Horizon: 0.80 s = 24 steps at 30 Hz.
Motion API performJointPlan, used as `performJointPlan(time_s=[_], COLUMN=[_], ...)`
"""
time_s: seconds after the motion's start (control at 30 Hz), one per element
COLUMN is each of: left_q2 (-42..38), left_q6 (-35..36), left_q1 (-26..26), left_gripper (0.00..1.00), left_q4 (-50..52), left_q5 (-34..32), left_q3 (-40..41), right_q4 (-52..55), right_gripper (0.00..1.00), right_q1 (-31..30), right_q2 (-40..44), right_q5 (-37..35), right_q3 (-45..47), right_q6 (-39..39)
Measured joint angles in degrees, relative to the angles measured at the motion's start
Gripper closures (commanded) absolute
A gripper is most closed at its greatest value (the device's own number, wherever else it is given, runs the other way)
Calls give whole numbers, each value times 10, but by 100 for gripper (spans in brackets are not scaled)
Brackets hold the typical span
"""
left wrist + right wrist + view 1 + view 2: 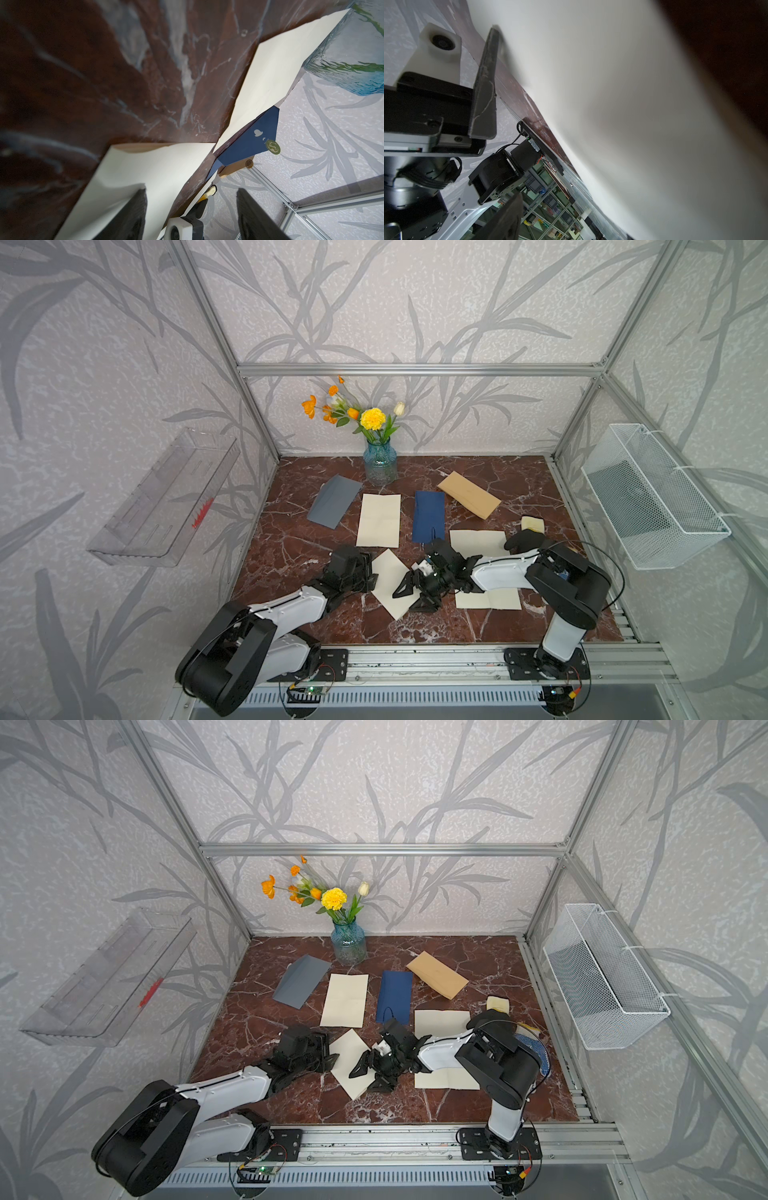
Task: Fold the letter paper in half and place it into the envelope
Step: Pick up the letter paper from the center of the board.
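Note:
The letter paper (390, 583) (351, 1063) lies plain cream face up, turned like a diamond, near the front middle of the marble table. My left gripper (374, 576) (191, 216) is open at the sheet's left edge; one finger (128, 214) sits over the paper. My right gripper (403, 602) (360, 1082) is open at the sheet's right edge, jaws wide apart. In the right wrist view both fingers show, and the paper (612, 104) fills the frame beside them. The navy envelope (429, 516) (249, 141) lies further back, flap open.
A larger creased cream sheet (379, 520) lies beside the envelope. A grey envelope (334, 501), a tan envelope (468, 494) and a flower vase (380, 466) stand behind. More cream sheets (478, 541) (488, 599) lie by my right arm. A wire basket (656, 497) hangs on the right wall.

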<state>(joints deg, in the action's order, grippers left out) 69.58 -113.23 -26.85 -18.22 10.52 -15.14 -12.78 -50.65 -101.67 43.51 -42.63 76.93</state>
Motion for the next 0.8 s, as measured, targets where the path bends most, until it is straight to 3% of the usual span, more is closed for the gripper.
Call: performJointPlan(time_s=[0.17, 0.43, 0.57, 0.8], left_q2=[0, -15, -23, -37], left_q6=[0, -9, -10, -6], left_q1=[0, -2, -2, -2], left_gripper=[31, 31, 31, 27], left_q4=[0, 17, 27, 45], left_q5=[0, -2, -2, -1], left_q3=[0, 3, 3, 3], right_q4=[38, 133, 157, 180], right_gripper=[60, 92, 100, 100], right_q1=[0, 16, 31, 46], right_q2=[5, 6, 6, 6], right_q5=[-20, -50, -59, -60], right_q3=[-1, -24, -31, -53], right_q6=[-16, -65, -84, -108])
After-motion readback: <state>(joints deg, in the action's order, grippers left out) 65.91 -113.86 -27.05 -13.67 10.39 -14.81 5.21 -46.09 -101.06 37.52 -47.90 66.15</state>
